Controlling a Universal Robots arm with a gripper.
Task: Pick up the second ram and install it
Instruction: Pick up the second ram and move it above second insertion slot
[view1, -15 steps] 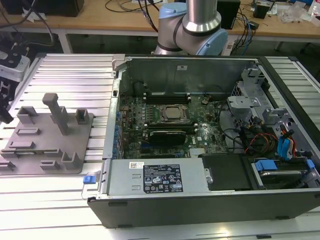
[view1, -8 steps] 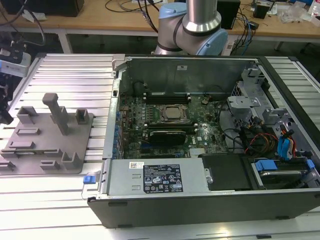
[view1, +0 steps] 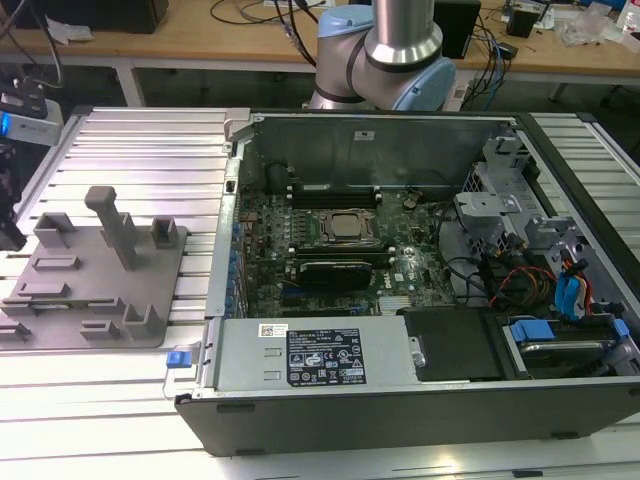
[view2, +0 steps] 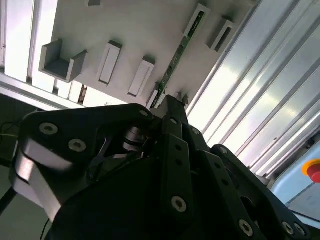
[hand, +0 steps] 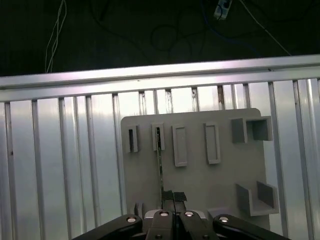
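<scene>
The second ram (hand: 159, 165) is a thin green stick standing on edge in the slots of the grey fixture plate (hand: 200, 190). In the second wrist view the ram (view2: 176, 57) runs from a far slot block down toward my fingers. My gripper (hand: 173, 196) sits over the ram's near end with its black fingers drawn close together above the stick. The second wrist view shows the gripper (view2: 169, 102) hovering above the ram's end. In the exterior view the fixture plate (view1: 95, 300) lies at the left, and the arm's wrist end (view1: 20, 115) hangs over its left edge.
An open computer case (view1: 400, 400) fills the exterior view's middle and right, with its motherboard (view1: 340, 250) and processor socket (view1: 346, 228) exposed. Grey blocks and a tall post (view1: 115, 225) rise from the fixture. Ribbed aluminium table (hand: 60, 165) surrounds it. The arm's base (view1: 385, 55) stands behind the case.
</scene>
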